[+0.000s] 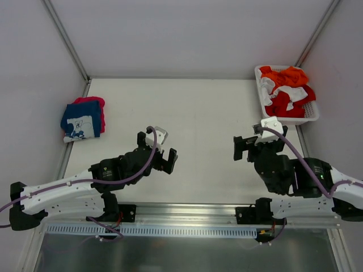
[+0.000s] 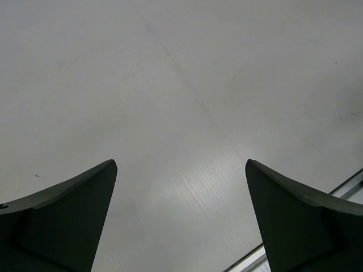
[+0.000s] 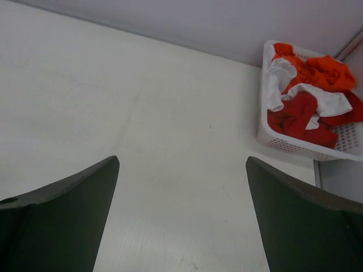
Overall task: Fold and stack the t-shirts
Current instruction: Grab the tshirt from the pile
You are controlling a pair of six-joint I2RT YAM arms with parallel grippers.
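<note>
A folded navy t-shirt with white print (image 1: pixel 81 126) lies on a folded pink-red one (image 1: pixel 95 102) at the table's left edge. Crumpled orange (image 1: pixel 285 75), white (image 1: pixel 290 93) and red (image 1: pixel 288 105) t-shirts fill the white lattice basket (image 1: pixel 313 113) at the back right; they also show in the right wrist view (image 3: pixel 309 96). My left gripper (image 1: pixel 163 154) is open and empty over bare table near the middle front (image 2: pixel 181 164). My right gripper (image 1: pixel 248 147) is open and empty over bare table (image 3: pixel 181 161), short of the basket (image 3: pixel 295 148).
Grey walls with metal corner posts close the table at the back and sides. A metal rail (image 1: pixel 187 212) runs along the near edge by the arm bases. The basket stands against the right wall.
</note>
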